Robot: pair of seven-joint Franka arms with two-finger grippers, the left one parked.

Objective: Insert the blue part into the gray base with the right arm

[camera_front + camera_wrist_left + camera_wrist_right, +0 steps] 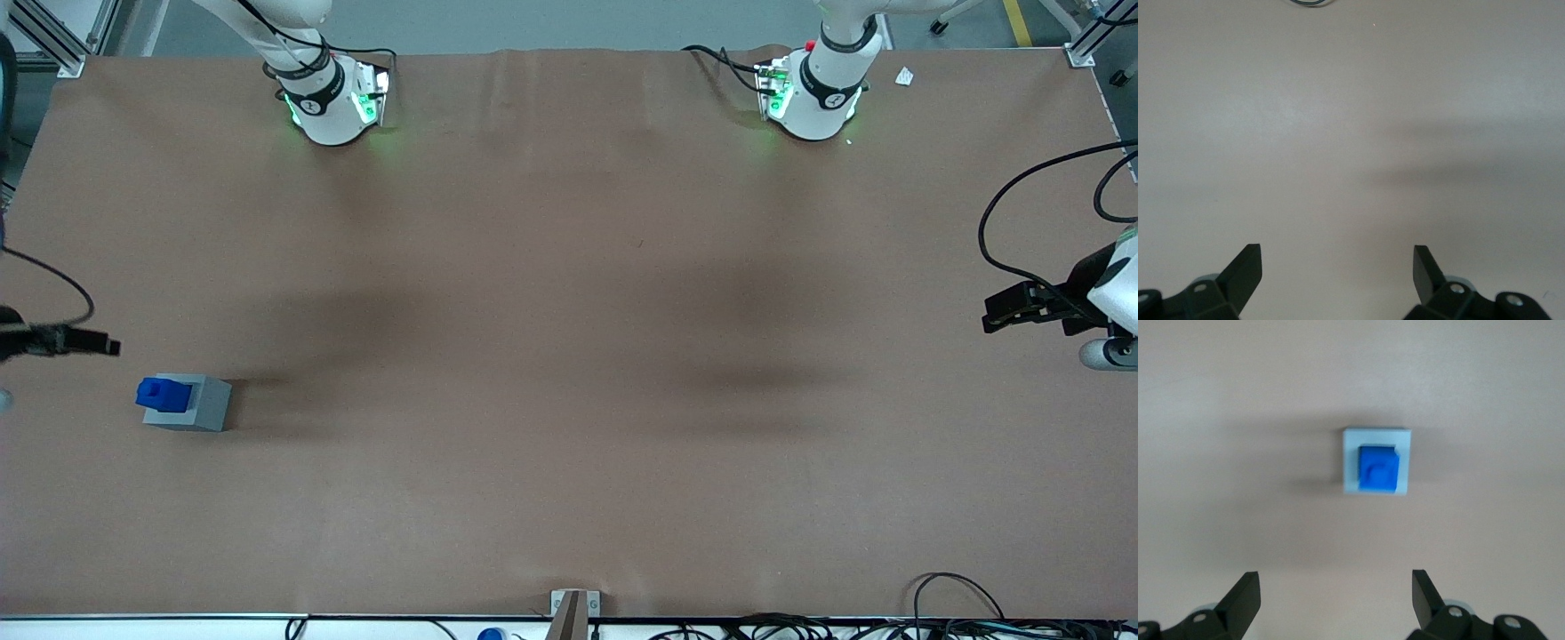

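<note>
The blue part (164, 394) stands in the top recess of the gray base (206, 407), toward the working arm's end of the table. Its stepped top sticks up above the cube. In the right wrist view, seen from above, the blue part (1378, 469) fills less than half of the gray base's top (1350, 463). My right gripper (100, 344) is open and empty. It is raised well above the table and apart from both blocks. Its black fingertips (1245, 590) stand wide apart, and the gripper (1335, 579) has nothing between them.
Brown paper (569, 356) covers the table. The two arm bases (333, 102) stand at the table's edge farthest from the camera. Cables (960, 613) lie along the nearest edge, beside a small bracket (573, 609). A white scrap (904, 76) lies near the parked arm's base.
</note>
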